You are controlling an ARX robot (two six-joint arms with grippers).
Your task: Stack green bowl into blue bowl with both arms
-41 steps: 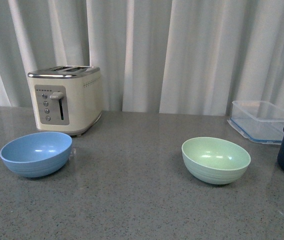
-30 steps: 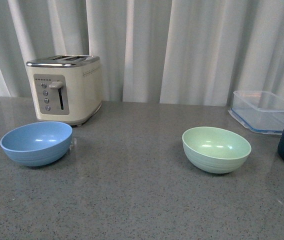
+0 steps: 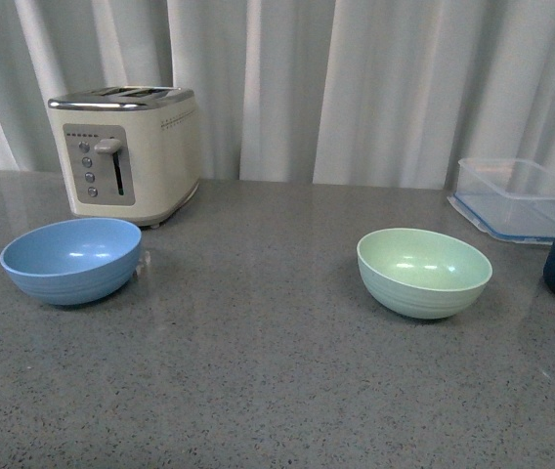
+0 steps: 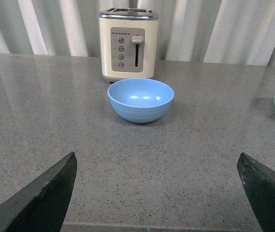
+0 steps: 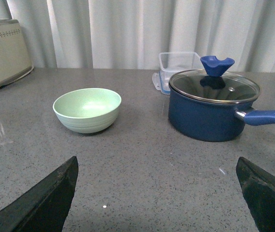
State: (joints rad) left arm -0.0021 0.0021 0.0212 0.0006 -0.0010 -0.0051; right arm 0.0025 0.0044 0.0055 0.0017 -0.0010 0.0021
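Though apart, one green bowl (image 3: pixel 424 275), one blue bowl (image 3: pixel 70 261)

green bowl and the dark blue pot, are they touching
Apart. The right wrist view shows the green bowl and the dark blue pot standing side by side, with a wide strip of bare grey table between them.

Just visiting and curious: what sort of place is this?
Likely a staged kitchen counter: a toaster, a lidded navy pot and a clear food container stand on a grey speckled countertop, with white curtains behind.
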